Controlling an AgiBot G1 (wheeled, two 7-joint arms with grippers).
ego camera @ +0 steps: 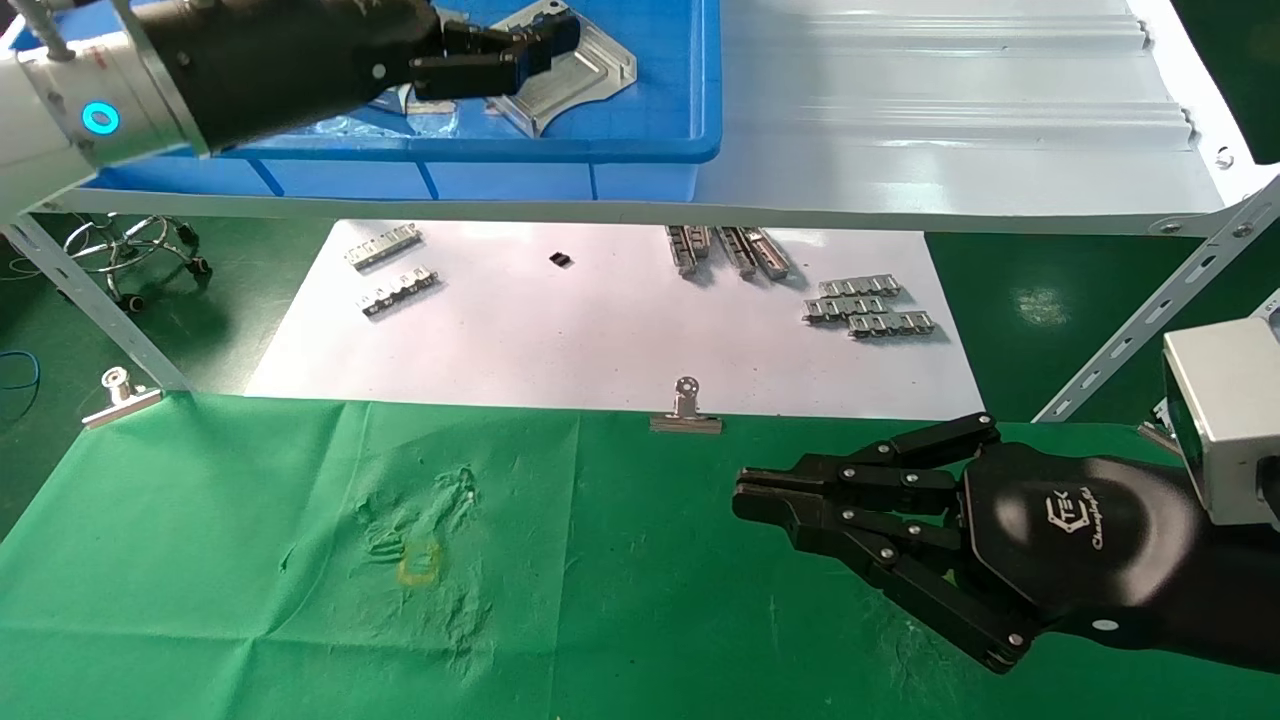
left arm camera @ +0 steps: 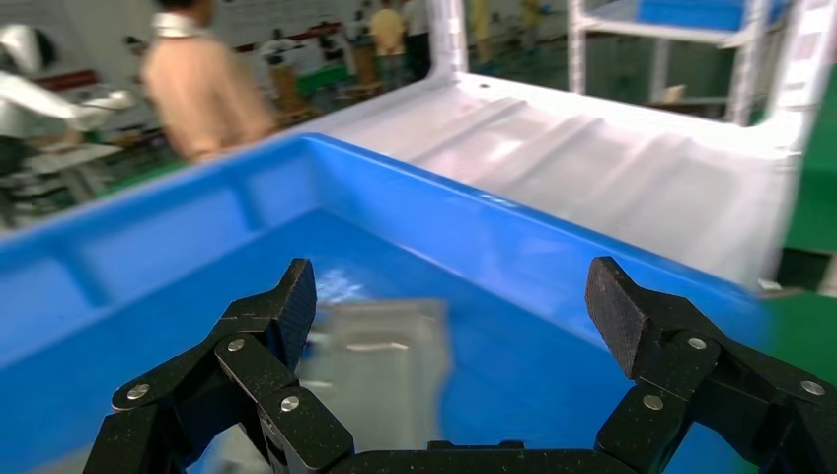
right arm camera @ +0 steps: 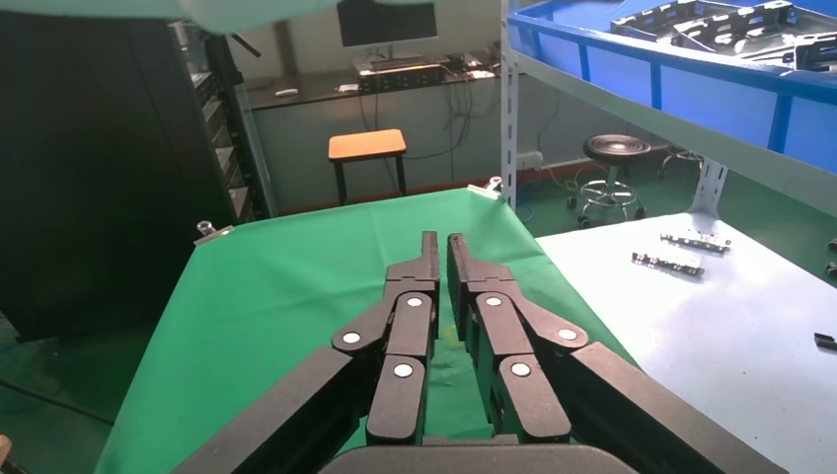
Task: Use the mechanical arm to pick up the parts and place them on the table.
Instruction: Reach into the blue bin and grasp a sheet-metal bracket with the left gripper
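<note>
Blue plastic tray (ego camera: 650, 150) sits on a white shelf (ego camera: 950, 120) above a table (ego camera: 250, 600) covered in wrinkled green cloth. 1 silver sheet-metal part (ego camera: 575, 70), with raised slotted walls and a curved edge, lies flat on the tray floor. The left gripper (ego camera: 520, 55) of the white robot arm (ego camera: 60, 120) with its glowing blue ring reaches into the tray just above that part. In the left wrist view its fingers (left arm camera: 281, 311) are spread wide, released and empty, with the part (left arm camera: 385, 355) blurred beneath them and nearer 1 finger than the other.

The right gripper (ego camera: 745, 495) hangs idle just over the green cloth, its fingers pressed together and holding nothing.

On a white paper sheet (ego camera: 560, 330) between shelf and cloth lie several small toothed metal strips (ego camera: 870, 308), and binder clips (ego camera: 686, 410) pin the cloth edge.

Likely risks: because the part sits off-centre between the fingers, closing could catch only 1 wall or a corner, so the thin plate may tilt, skid across the smooth tray floor or slip free when lifted. Descending too far could drive the fingertips into the tray. Carrying the part out low might snag the tray rim, and a weak grip could drop it onto the paper instead of the cloth.
</note>
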